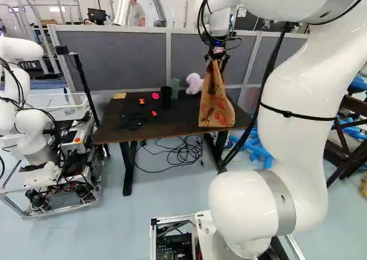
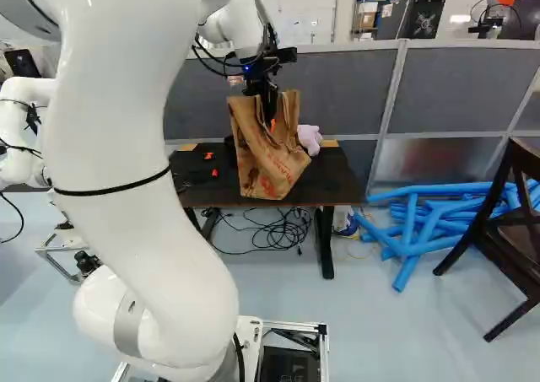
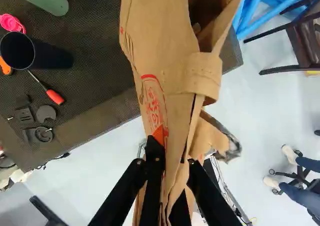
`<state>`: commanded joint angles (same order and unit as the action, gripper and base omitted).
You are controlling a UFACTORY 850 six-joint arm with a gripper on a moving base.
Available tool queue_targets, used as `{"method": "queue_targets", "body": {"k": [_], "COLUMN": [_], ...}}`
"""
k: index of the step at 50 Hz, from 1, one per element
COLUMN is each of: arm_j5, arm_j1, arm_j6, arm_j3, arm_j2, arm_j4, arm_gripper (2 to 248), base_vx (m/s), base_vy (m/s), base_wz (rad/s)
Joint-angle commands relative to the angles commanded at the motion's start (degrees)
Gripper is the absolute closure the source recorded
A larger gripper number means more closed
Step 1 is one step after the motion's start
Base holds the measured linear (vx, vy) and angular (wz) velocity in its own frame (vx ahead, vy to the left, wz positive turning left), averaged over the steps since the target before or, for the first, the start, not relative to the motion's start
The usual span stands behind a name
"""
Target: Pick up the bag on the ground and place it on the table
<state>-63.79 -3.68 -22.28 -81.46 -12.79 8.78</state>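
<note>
One brown paper bag (image 2: 266,167) with red print is held by its upper part in the tool (image 2: 271,116), whose two black fingers are clenched on the paper from both sides. Its body hangs below the grip, mouth up and slightly tilted, over the near part of the dark counter (image 1: 123,132); whether its base touches the surface, I cannot tell. In the wrist view the paper runs between the fingers and spreads ahead of them, with a folded flap beside the opening. On the counter, to the left of the bag in the left base view, stand a black cup (image 1: 166,97) and, just behind it, a green cup (image 1: 175,86). A pale pink plush toy (image 1: 194,83) sits between the green cup and the bag in that view. Near the black cup lie a bright pink piece (image 1: 155,96), small orange pieces (image 1: 141,101) and a red-handled screwdriver (image 3: 55,97). Black cables (image 1: 184,152) lie tangled on the floor under the counter. Blue foam tubes (image 2: 419,223) are piled beside a dark wooden chair (image 2: 506,266) at the right of the right base view.
</note>
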Motion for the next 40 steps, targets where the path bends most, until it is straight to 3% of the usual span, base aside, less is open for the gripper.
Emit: {"method": "queue_targets", "body": {"k": [40], "arm_j5": [1.99], "arm_j1": [-0.62], "arm_j6": [0.0], "arm_j3": [-6.1], "arm_j2": [-5.14], "arm_j4": [0.0], "arm_gripper": [229], "base_vx": [0.0], "base_vy": [0.0], "base_wz": [0.0]}}
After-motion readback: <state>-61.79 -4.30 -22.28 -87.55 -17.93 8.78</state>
